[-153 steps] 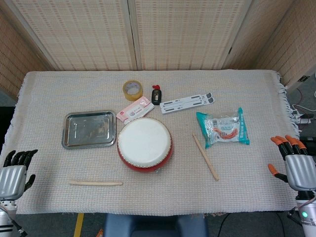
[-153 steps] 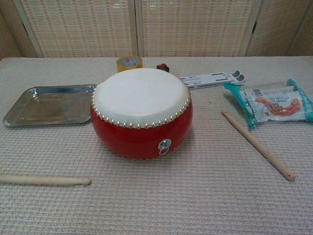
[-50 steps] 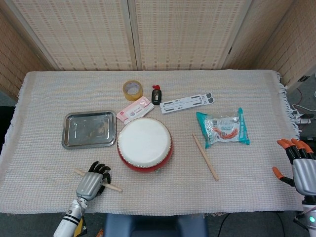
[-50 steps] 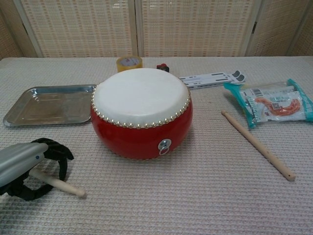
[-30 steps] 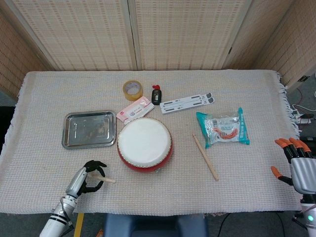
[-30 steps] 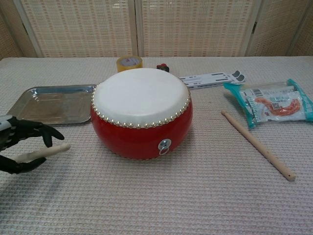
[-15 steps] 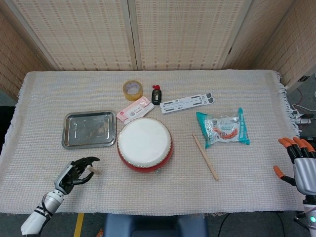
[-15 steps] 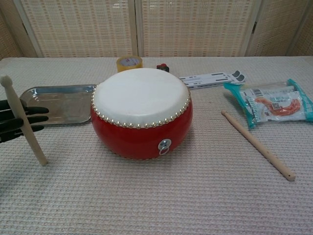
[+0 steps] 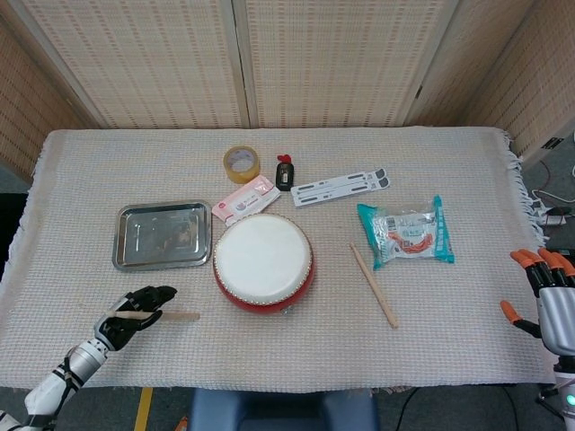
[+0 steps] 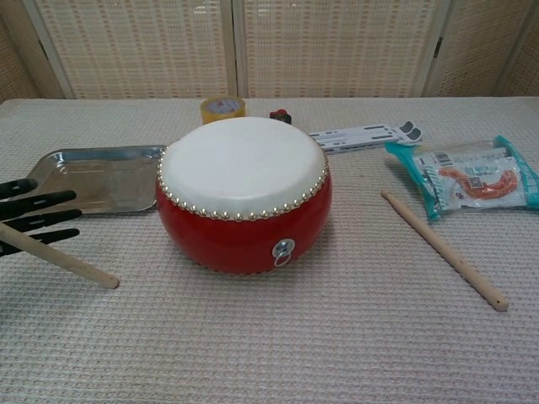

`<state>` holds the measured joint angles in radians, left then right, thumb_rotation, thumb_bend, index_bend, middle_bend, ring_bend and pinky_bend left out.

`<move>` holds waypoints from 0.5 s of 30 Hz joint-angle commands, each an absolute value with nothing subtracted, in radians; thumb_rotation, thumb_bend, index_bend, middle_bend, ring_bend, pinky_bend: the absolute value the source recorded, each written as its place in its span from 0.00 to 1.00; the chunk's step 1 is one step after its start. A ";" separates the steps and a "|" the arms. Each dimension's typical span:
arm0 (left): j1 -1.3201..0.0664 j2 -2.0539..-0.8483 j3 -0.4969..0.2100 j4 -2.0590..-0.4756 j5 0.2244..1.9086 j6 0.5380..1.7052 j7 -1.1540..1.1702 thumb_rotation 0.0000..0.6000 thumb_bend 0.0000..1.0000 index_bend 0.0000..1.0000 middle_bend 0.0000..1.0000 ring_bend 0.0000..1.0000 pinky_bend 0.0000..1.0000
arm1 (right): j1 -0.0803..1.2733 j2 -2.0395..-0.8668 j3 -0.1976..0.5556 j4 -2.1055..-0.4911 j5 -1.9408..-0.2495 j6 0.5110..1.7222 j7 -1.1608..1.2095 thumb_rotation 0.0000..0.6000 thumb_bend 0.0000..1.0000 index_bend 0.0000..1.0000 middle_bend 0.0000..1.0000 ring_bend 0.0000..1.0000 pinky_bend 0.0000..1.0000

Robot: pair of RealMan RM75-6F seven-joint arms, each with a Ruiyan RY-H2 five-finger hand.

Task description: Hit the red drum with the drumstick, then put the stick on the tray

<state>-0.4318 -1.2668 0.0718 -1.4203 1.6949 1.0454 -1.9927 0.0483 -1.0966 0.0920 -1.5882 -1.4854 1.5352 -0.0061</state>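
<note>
Left of the drum, near the front edge of the table [image 9: 81, 180], my left hand [image 9: 135, 310] holds the plain wooden drumstick [image 9: 171, 316], fingers [image 10: 38, 200] nearly straight, not wrapped about its shaft. In the head view the stick lies roughly level with its free end toward the round red drum with the white skin and brass studs [image 9: 263, 262]; in the chest view its tip [image 10: 105, 280] hangs low, close above the woven cloth and well short of the drum wall [image 10: 244, 231]. No stroke has landed yet, by my judgement.

Hazards from this pose:
- The tip sits below the drumhead, so a swing begun without lifting would strike the red side or snag the cloth.
- I cannot tell how firmly the stick is held; it may twist or slip out on impact.
- A wide swing could catch the rectangular metal tray [image 9: 162, 235], which lies just behind my hand and beside the drum.

Behind the drum lie a pink card packet [image 9: 243, 200] and a roll of yellowish tape [image 9: 242, 163]. A second wooden stick [image 9: 373, 285] rests right of the drum, untouched. My right hand [image 9: 546, 305] stands at the table's right edge, orange-tipped fingers apart, holding nothing.
</note>
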 commanded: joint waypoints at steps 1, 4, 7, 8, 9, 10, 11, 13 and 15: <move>-0.451 -1.283 0.099 -1.373 1.700 1.072 -2.073 1.00 0.36 0.54 0.32 0.17 0.08 | 0.048 -1.099 0.091 -1.586 -1.485 1.535 -0.007 1.00 0.24 0.18 0.17 0.06 0.12; -0.453 -1.288 0.099 -1.377 1.676 1.078 -2.072 1.00 0.35 0.54 0.33 0.19 0.10 | 0.047 -1.100 0.093 -1.586 -1.484 1.536 -0.007 1.00 0.24 0.18 0.17 0.06 0.12; -0.457 -1.294 0.093 -1.397 1.649 1.075 -2.038 1.00 0.36 0.52 0.33 0.21 0.14 | 0.048 -1.099 0.094 -1.586 -1.486 1.537 -0.008 1.00 0.24 0.18 0.17 0.06 0.12; -0.458 -1.297 0.090 -1.403 1.639 1.071 -2.023 1.00 0.36 0.52 0.34 0.22 0.15 | 0.049 -1.099 0.094 -1.586 -1.486 1.536 -0.008 1.00 0.24 0.18 0.17 0.06 0.12; -0.461 -1.302 0.085 -1.411 1.625 1.063 -1.997 1.00 0.36 0.52 0.35 0.24 0.16 | 0.049 -1.099 0.094 -1.586 -1.485 1.535 -0.008 1.00 0.24 0.18 0.17 0.06 0.12; -0.464 -1.307 0.081 -1.417 1.615 1.056 -1.975 1.00 0.36 0.52 0.36 0.25 0.17 | 0.049 -1.099 0.094 -1.586 -1.485 1.535 -0.008 1.00 0.24 0.18 0.17 0.07 0.12; -0.466 -1.312 0.077 -1.423 1.603 1.048 -1.950 1.00 0.36 0.52 0.37 0.27 0.18 | 0.050 -1.098 0.095 -1.586 -1.485 1.534 -0.008 1.00 0.24 0.18 0.17 0.06 0.12; -0.472 -1.326 0.066 -1.437 1.576 1.031 -1.895 1.00 0.35 0.52 0.39 0.31 0.23 | 0.050 -1.098 0.095 -1.585 -1.484 1.533 -0.007 1.00 0.24 0.18 0.17 0.06 0.12; -0.477 -1.340 0.054 -1.451 1.550 1.015 -1.861 1.00 0.36 0.52 0.42 0.35 0.28 | 0.050 -1.097 0.095 -1.585 -1.483 1.532 -0.004 1.00 0.24 0.18 0.17 0.06 0.12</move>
<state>-0.4678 -1.3198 0.0709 -1.4296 1.5851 1.0384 -1.9036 0.0496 -1.0975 0.0946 -1.5847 -1.4830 1.5318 -0.0045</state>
